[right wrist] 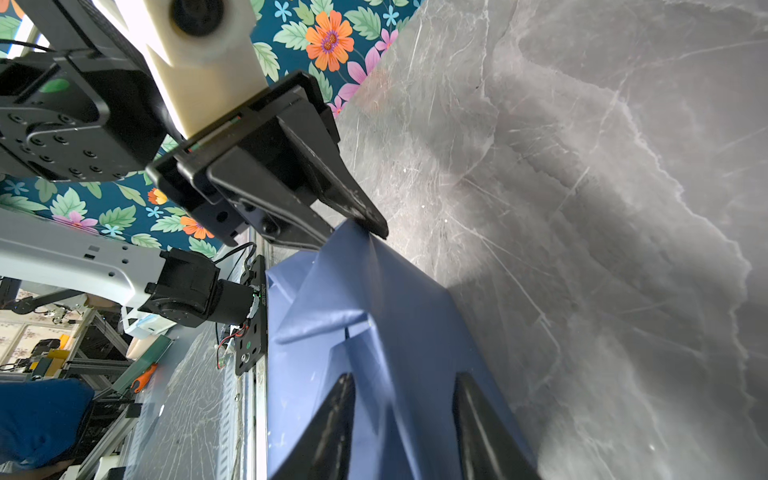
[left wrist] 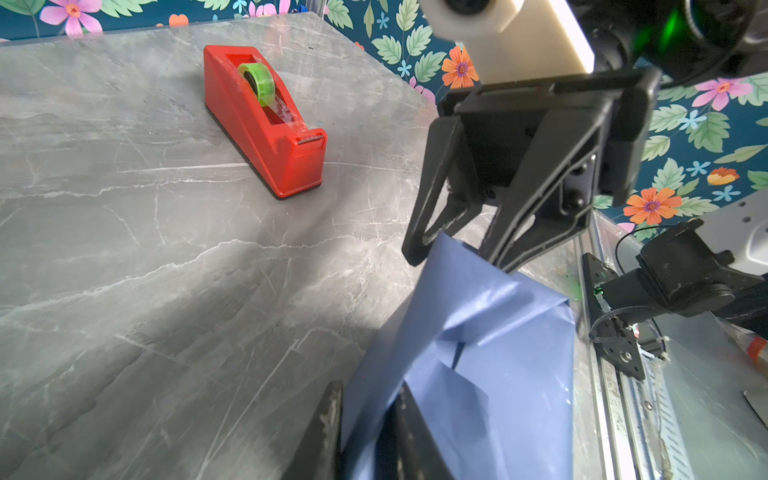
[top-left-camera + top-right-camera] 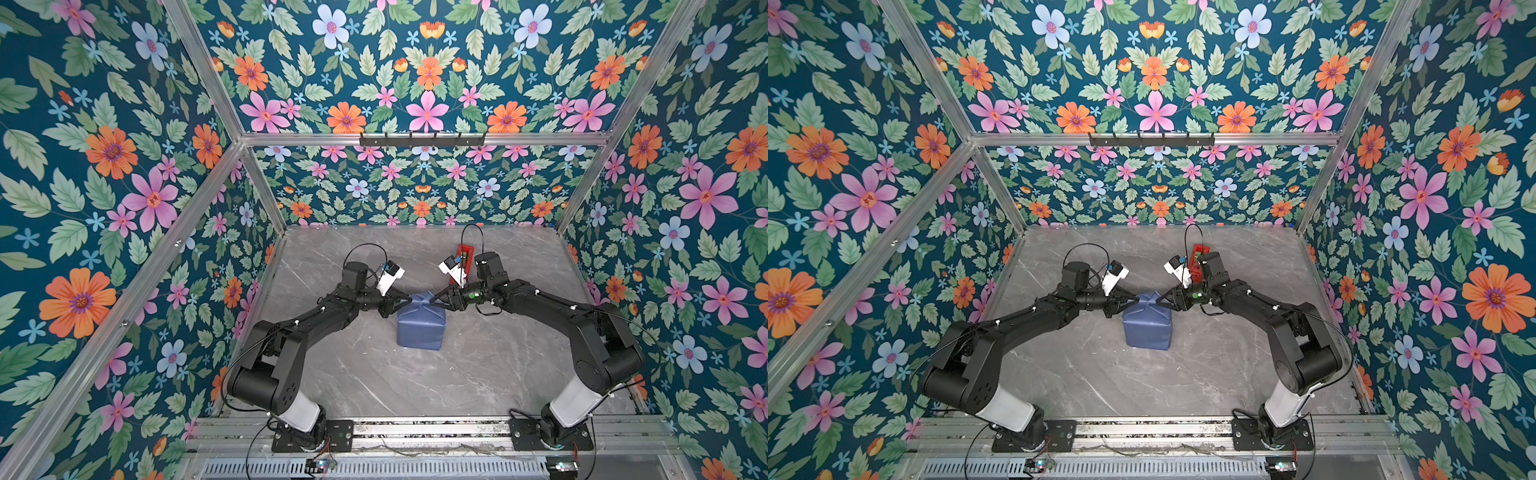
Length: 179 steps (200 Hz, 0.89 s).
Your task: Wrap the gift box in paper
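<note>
Folding the far end flaps looks like the step in hand. Paper [image 3: 420, 328] hides the gift box at the middle of the surface [image 3: 374, 382]. Left fingers [image 1: 353, 203] pinch the raised fold; right fingers [image 2: 513, 216] stand parted around it. Next, it probably needs pressing flat, then tape from the tape dispenser [image 2: 266, 120].

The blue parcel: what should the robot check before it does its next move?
1. Left gripper pinches the paper's end flap: ok.
2. Right gripper jaws apart around the flap: ok.
3. Paper hides whatever is inside, no gaps seen: ok.
4. End flaps folded flat: not ok, they stick up.
5. Tape dispenser close by, roll loaded: ok.
</note>
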{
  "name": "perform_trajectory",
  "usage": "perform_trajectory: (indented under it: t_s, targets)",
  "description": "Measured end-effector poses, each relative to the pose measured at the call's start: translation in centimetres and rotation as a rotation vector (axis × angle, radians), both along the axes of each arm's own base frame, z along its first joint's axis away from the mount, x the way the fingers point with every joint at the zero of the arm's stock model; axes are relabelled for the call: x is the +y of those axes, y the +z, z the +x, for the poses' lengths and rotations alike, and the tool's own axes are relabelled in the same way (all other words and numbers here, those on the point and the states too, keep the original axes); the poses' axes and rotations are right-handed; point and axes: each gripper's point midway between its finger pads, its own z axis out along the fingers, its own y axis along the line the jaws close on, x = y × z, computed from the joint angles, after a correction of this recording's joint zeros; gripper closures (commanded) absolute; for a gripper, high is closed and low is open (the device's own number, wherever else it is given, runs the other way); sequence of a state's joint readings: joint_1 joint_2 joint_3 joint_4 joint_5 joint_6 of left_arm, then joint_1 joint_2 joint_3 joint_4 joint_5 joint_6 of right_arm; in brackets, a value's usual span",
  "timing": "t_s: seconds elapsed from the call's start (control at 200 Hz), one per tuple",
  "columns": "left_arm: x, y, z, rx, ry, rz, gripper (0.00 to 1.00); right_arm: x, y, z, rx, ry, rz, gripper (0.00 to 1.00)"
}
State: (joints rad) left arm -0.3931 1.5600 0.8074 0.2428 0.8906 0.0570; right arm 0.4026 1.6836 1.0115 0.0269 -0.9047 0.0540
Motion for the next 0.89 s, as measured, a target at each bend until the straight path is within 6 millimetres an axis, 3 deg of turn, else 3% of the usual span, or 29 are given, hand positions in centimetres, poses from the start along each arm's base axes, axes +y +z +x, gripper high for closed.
perform_trajectory:
  t_s: [0.09,0.285,0.4,0.895]
  targets:
    - [0.0,0.0,-0.2,-0.003,-0.002,-0.004,0.78,0.0,-0.1,0.0,0.001,-0.001,0.001,0.66]
    - [-0.2,0.3,-0.1,-0.011,-0.001,-0.006,0.58,0.0,-0.3,0.3,-0.004,-0.008,0.001,0.68]
    - [-0.5,0.6,0.2,-0.027,-0.005,-0.005,0.51,0.1,-0.2,0.4,-0.01,-0.009,0.002,0.68]
    - [-3.6,2.6,0.9,-0.149,-0.089,0.021,0.42,0.3,-0.2,0.5,-0.018,-0.014,0.002,0.7]
